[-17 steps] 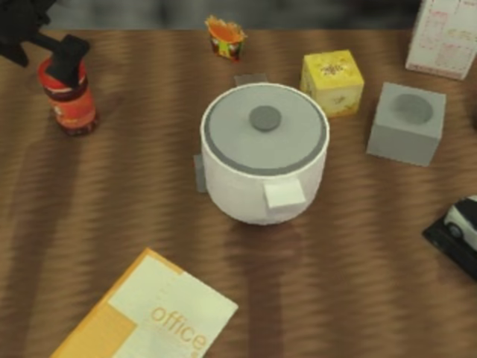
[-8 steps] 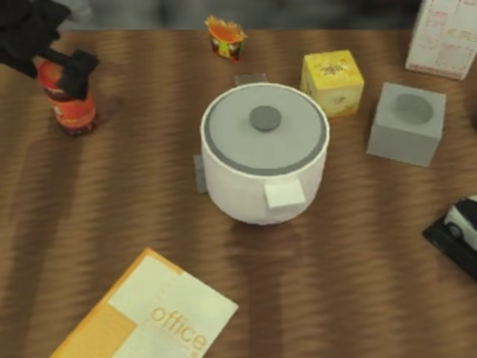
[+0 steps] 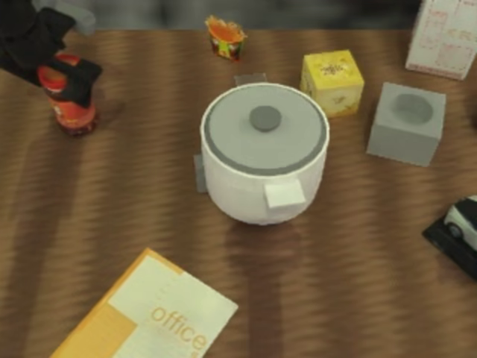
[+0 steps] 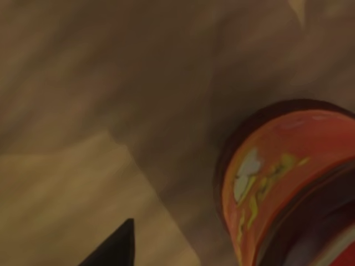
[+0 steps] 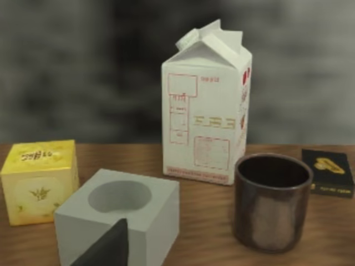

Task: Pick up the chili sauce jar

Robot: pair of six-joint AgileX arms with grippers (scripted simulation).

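top view: left pincer [image 3: 61, 67] open around the chili sauce jar [image 3: 71, 110], far left of the table [image 3: 149, 194].

The only word that can be read is "office", printed in orange on the pale cover of the book [image 3: 153, 313] (bottom left of the top view). The red print on the carton [image 5: 206, 119] and the jar [image 4: 272, 183] label's pale emblem are illegible.
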